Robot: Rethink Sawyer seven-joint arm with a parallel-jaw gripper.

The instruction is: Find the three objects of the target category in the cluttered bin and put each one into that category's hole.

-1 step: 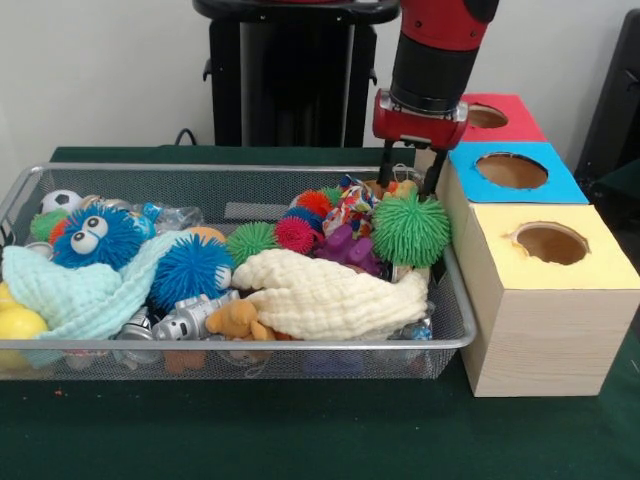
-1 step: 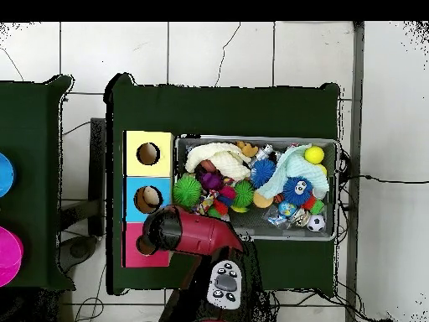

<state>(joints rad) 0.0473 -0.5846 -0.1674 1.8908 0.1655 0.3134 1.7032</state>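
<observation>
A wire-mesh bin (image 1: 250,172) fills the green table (image 1: 300,440), crowded with soft toys and cloths. Just beside its right end in the front view stand three wooden boxes in a row, each with a round hole in its top: a yellow-topped box (image 1: 545,300) nearest, a blue-topped box (image 1: 515,172) behind it, and a red-topped box (image 1: 495,116) farthest back. The red and black arm (image 1: 435,60) comes down over the bin's far right corner, next to the blue and red boxes.

In the bin, a cream cloth (image 1: 320,295) lies near the front wall at the middle, and a pale mint cloth (image 1: 85,290) is spread at the left. A blue furry toy with big eyes (image 1: 95,235) rests on the mint cloth, with a blue spiky ball (image 1: 190,270) beside it. A green spiky ball (image 1: 410,228) sits at the right end, just below the gripper (image 1: 410,185), whose two dark fingers (image 1: 385,165) stand apart, with nothing visibly between them. Smaller green (image 1: 250,240), pink (image 1: 293,235) and red (image 1: 314,203) spiky balls cluster in the middle. A yellow ball (image 1: 18,325) and a small football (image 1: 60,200) lie at the left end.
</observation>
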